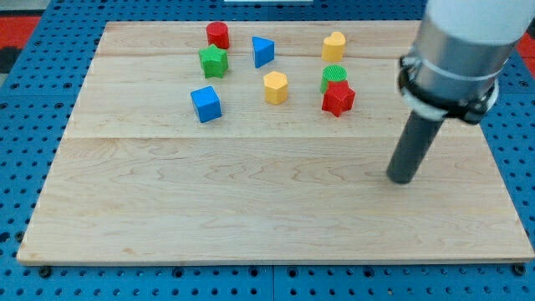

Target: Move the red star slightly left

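So the wooden board [251, 217] sits on a blue pegboard table [25, 100], and all the blocks are bunched up in the top half of it. Starting at the view's left: a blue cube [206, 104] is the leftmost one, sitting a bit lower than the rest of that group. Just up and to the right of it is a green star [214, 61], and right above that, nearly touching, a red cylinder [218, 35] close to the board's top edge. Next over is a blue triangle [262, 52], then a yellow hexagon-ish block [276, 87] below and slightly right of it.

Further right there's a yellow block [333, 46] up top, shape looks kinda heart-like but hard to say for sure. Under it is a green cylinder [333, 76], and the red star [338, 98] is pressed right up against its lower edge, partly covering it. That red star is right of the board's centre, in the upper half.

Then on the view's right you get the arm: the robot has no hand or jaws, just a dark rod, so nothing is being held. Its tip [403, 179] rests on the board, down and to the right of the red star, well apart from it and touching no block.
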You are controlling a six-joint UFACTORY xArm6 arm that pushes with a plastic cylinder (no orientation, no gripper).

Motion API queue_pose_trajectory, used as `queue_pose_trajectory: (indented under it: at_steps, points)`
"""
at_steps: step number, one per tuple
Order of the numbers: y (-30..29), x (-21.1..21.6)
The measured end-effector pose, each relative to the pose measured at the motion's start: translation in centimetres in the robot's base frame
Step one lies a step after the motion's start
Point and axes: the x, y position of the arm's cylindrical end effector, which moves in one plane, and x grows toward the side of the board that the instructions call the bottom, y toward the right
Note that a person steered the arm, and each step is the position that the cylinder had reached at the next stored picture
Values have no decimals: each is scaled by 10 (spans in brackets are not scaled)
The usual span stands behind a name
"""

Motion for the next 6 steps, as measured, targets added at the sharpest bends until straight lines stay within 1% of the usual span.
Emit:
queue_pose_trajectory:
  at_steps: [1, 2, 3, 4, 5, 6]
  points:
    - [26, -48]
    - [50, -71]
    - [72, -68]
    - [72, -90]
    - [68, -101]
    - [36, -104]
